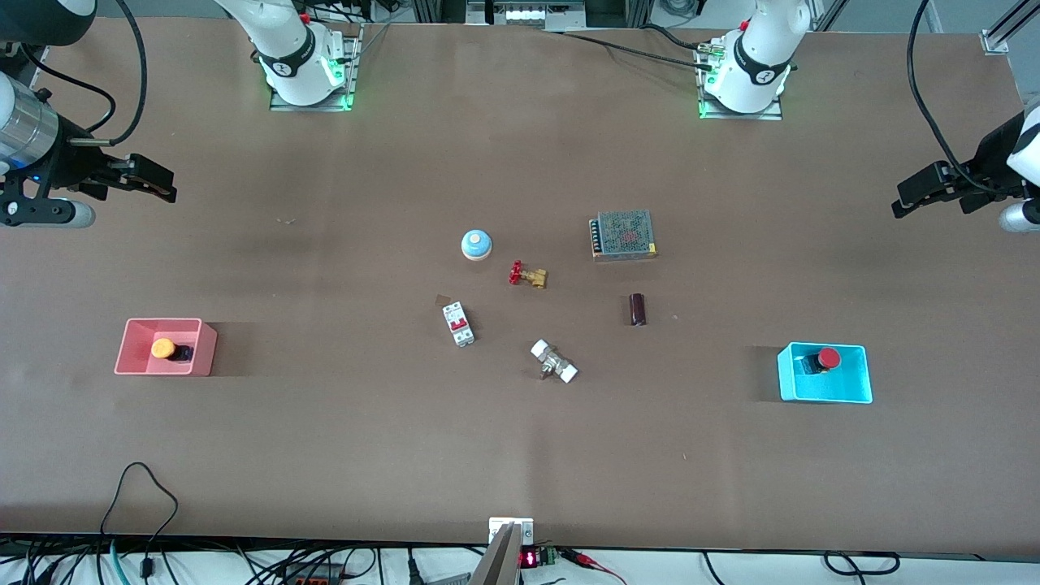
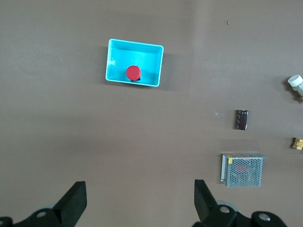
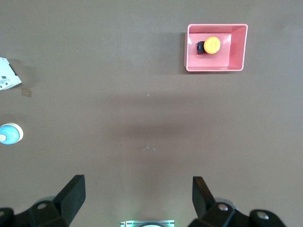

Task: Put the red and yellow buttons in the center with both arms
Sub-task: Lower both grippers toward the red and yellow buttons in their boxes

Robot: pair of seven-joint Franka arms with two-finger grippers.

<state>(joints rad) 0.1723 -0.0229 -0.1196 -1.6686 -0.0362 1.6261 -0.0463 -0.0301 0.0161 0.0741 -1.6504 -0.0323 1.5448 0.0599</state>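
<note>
left gripper [image 2: 137,201] hung spread, empty, partly cut off | red button [image 2: 133,73] lay in cyan tray [image 2: 112,64], well apart from it | right gripper [image 3: 137,198] spread, empty, partly cut off | yellow button [image 3: 211,45] in pink tray [image 3: 239,47], body half hidden

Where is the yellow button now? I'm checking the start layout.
The yellow button lies in the pink tray toward the right arm's end of the table.

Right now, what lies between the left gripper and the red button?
Only bare tabletop: the left wrist view shows nothing between the open left gripper and the red button except the cyan tray wall.
</note>
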